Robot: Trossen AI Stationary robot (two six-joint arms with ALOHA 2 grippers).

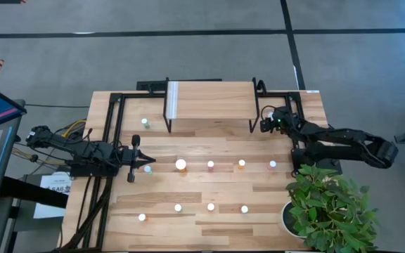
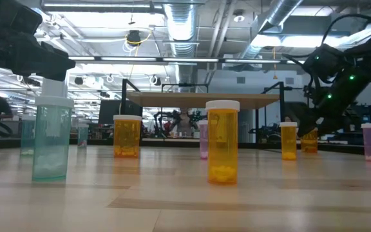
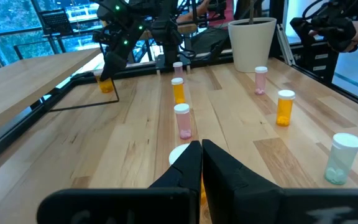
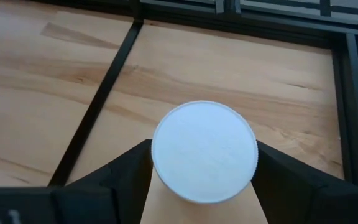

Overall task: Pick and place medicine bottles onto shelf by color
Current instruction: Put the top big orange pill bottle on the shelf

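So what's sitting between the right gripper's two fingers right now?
An orange bottle with a white cap stands between the fingers of the right gripper, seen from above in the right wrist view; the bottle is beside the shelf.

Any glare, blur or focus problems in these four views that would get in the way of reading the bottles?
High view: the white caps bloom, the large cap most, hiding body colours. Low view: ceiling lights glare, the near orange bottle is sharp, the room behind soft. Left wrist view: the left claw is near and dark. Right wrist view: the white cap between the right claw's fingers is washed out.
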